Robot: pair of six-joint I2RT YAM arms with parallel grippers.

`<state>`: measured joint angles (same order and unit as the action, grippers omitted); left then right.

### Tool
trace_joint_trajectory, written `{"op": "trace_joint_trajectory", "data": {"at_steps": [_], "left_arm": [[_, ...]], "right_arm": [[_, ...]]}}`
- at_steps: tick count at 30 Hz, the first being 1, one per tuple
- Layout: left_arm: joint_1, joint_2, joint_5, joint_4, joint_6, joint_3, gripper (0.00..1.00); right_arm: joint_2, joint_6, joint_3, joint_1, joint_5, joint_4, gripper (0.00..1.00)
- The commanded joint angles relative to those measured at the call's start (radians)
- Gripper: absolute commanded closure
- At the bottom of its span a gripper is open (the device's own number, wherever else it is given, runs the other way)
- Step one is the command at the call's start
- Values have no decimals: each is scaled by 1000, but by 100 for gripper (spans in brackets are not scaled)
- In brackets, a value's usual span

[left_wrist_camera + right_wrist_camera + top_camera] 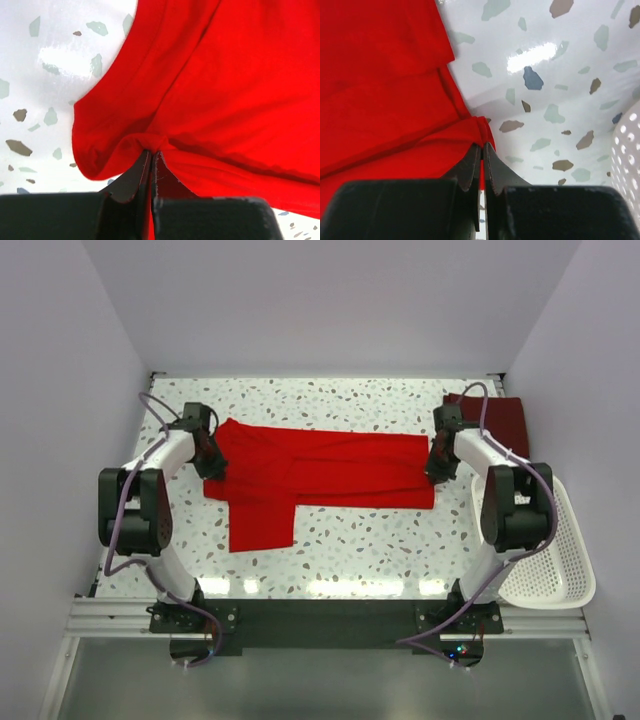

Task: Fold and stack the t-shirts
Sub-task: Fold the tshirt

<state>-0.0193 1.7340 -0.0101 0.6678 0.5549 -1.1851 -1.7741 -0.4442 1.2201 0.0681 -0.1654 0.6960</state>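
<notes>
Pose: angled inward | left gripper (151,152), right gripper (483,146) pinch red t-shirt (320,468)

Left tool (212,467), right tool (433,472) both pinched closed, arms extended forward.

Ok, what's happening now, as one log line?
red shirt: partly folded on table | left gripper: shut on red shirt | right gripper: shut on red shirt | maroon shirt: far right corner

the maroon shirt (508,425) is partly hidden behind the right arm (490,465); the basket (627,165) is partly hidden too.
</notes>
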Motion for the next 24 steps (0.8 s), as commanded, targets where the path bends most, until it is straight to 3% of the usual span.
{"op": "trace_joint_trajectory", "data": {"at_steps": [1, 6, 8, 10, 13, 14, 15, 19, 24], "left_arm": [[19, 32, 5, -59, -20, -39, 96], [19, 56, -11, -71, -26, -41, 96], [19, 56, -7, -74, -29, -42, 89], [19, 30, 4, -83, -30, -36, 73], [19, -48, -10, -86, -35, -18, 55], [19, -72, -23, -85, -35, -10, 49], [19, -99, -48, -80, -36, 1, 37], [4, -267, -105, -63, -39, 109, 29], [-123, -410, -168, -18, -7, 244, 27]], "right_arm": [[-42, 9, 12, -5, -3, -69, 100], [-71, 15, -4, -4, 7, -93, 100], [-67, 21, -5, -4, 13, -96, 97], [-53, 35, 2, -2, 30, -92, 90], [10, 47, 10, -2, 46, -96, 68], [52, 48, 3, 1, 55, -96, 57], [73, 50, -4, 2, 69, -96, 52], [203, 64, -60, 65, 60, -79, 31], [318, 64, -149, 168, 52, -82, 22]]}}
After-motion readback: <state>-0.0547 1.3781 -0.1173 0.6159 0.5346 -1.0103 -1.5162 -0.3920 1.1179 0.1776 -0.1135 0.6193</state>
